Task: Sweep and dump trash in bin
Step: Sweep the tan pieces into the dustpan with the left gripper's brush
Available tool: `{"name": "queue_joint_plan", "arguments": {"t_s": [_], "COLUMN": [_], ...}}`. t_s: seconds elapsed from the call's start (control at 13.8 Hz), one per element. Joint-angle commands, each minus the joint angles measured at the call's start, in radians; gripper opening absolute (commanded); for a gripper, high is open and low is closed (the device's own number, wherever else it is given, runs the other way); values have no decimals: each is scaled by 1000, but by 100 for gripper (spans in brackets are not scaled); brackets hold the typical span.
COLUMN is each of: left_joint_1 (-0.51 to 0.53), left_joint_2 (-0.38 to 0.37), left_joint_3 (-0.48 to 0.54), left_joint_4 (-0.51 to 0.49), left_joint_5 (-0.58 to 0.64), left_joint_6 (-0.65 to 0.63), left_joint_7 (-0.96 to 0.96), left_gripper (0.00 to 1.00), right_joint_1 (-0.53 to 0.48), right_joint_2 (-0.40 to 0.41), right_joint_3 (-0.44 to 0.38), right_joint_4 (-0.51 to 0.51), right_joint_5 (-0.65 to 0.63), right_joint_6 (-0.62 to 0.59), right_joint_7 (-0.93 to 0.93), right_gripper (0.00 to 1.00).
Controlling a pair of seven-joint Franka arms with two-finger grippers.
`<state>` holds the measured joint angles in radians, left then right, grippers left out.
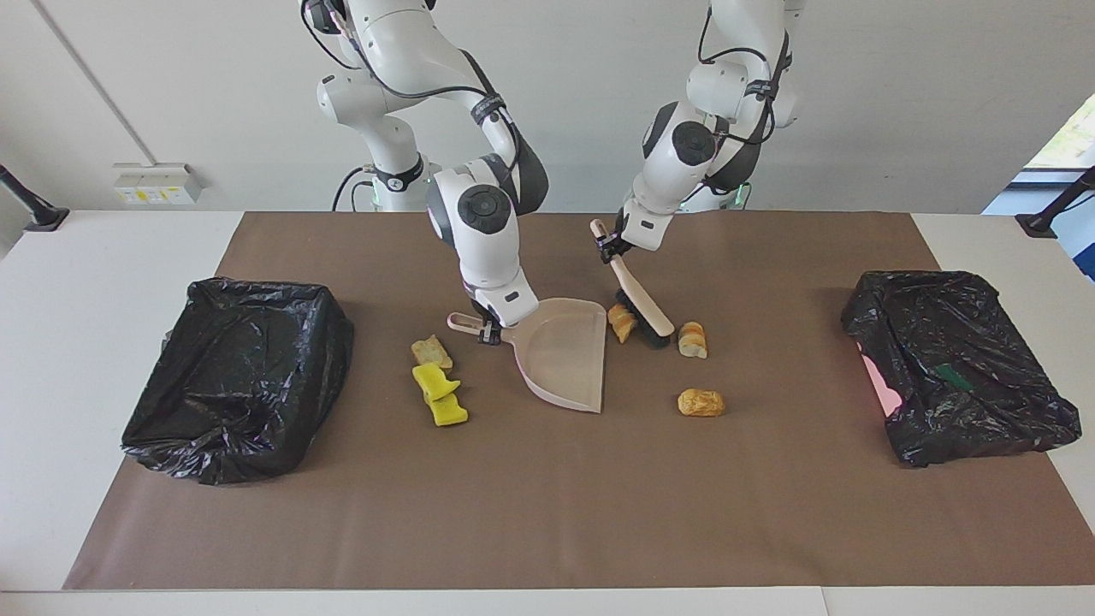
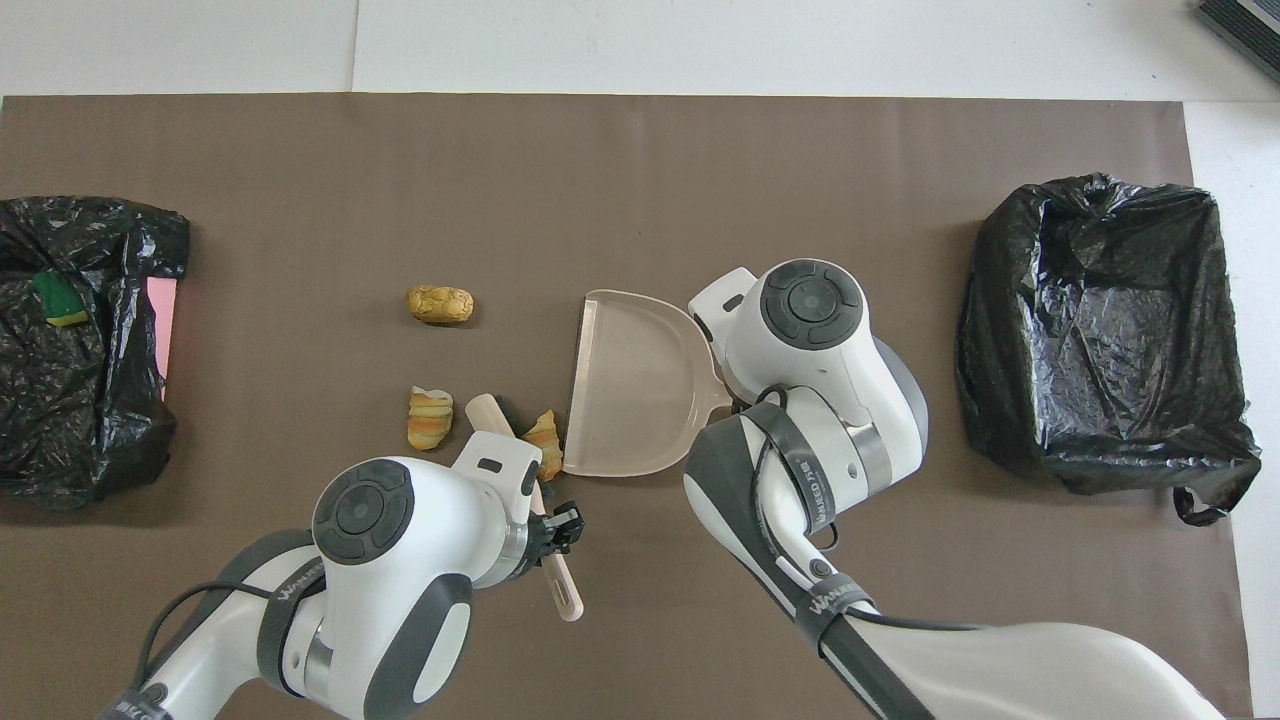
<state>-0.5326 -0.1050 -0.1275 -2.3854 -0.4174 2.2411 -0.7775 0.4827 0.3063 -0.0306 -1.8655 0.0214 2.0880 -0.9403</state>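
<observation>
My right gripper [image 1: 490, 332] is shut on the handle of the pale pink dustpan [image 1: 565, 355], which lies flat on the brown mat. My left gripper [image 1: 609, 246] is shut on the beige brush [image 1: 640, 308], its bristles down on the mat between two croissants. One croissant [image 1: 622, 322] lies at the dustpan's open edge, another [image 1: 691, 339] beside the brush toward the left arm's end. A third pastry [image 1: 701, 402] lies farther from the robots. Two yellow sponges [image 1: 438, 395] and a beige bread chunk [image 1: 431, 351] lie by the dustpan's handle; the overhead view hides them under my right arm.
A black-lined bin [image 1: 239, 376] stands at the right arm's end of the table. Another black-lined bin [image 1: 954, 359] stands at the left arm's end, with a green scrap in it and its pink side showing outside the liner. The brown mat [image 1: 547, 513] covers the table's middle.
</observation>
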Motion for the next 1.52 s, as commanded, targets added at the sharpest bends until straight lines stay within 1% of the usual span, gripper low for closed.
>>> {"name": "queue_joint_plan", "arguments": {"t_s": [0.0, 0.14, 0.29, 0.36, 0.51, 0.58, 0.65, 0.72, 0.87, 0.94, 1.01, 1.09, 1.16, 1.23, 1.38, 1.45], "left_joint_1": [-21, -43, -41, -34, -5, 28, 51, 57, 135, 150, 179, 216, 245, 272, 296, 302], "left_joint_2": [16, 59, 112, 125, 111, 104, 96, 88, 73, 68, 62, 57, 54, 45, 19, 8], "left_joint_3": [-1, -1, -1, 0, 5, 2, 3, 11, 19, 20, 23, 23, 23, 23, 23, 23], "left_joint_4": [25, 93, 190, 242, 291, 307, 318, 315, 308, 307, 302, 299, 293, 264, 195, 165], "left_joint_5": [-23, -21, -20, -20, -20, -20, -15, -6, 24, 104, 202, 260, 287, 317, 406, 413], "left_joint_6": [32, 32, 31, 23, 17, 6, -30, -100, -252, -299, -325, -354, -377, -392, -388, -391], "left_joint_7": [108, 194, 201, 196, 207, 208, 210, 216, 268, 273, 274, 277, 294, 334, 339, 339], "left_gripper": [0, 0, 0, 0, 0, 0, 0, 0, 0, 0, 0, 0, 0, 0, 0, 0], "right_joint_1": [-10, -10, -9, -9, -9, -9, -9, -9, -7, -6, -4, -4, -4, -4, -3, -1], "right_joint_2": [-10, -10, -10, -12, -12, -12, -12, -12, -12, -12, -12, -12, -12, -12, -12, -12], "right_joint_3": [8, 8, 8, 8, 8, 8, 8, 8, 8, 8, 8, 8, 8, 8, 8, 8], "right_joint_4": [-27, -27, -27, -27, -27, -27, -27, -27, -27, -27, -27, -27, -27, -27, -27, -27], "right_joint_5": [6, 6, 6, 6, 6, 6, 6, 6, 6, 6, 8, 8, 8, 8, 8, 8], "right_joint_6": [9, 9, 9, 9, 7, 7, 7, 7, 7, 7, 7, 7, 7, 7, 9, 9], "right_joint_7": [3, 3, 3, 5, 8, 8, 9, 9, 11, 12, 14, 14, 14, 14, 15, 21], "right_gripper": [0, 0, 0, 0, 0, 0, 0, 0, 0, 0, 0, 0, 0, 0, 0, 0]}}
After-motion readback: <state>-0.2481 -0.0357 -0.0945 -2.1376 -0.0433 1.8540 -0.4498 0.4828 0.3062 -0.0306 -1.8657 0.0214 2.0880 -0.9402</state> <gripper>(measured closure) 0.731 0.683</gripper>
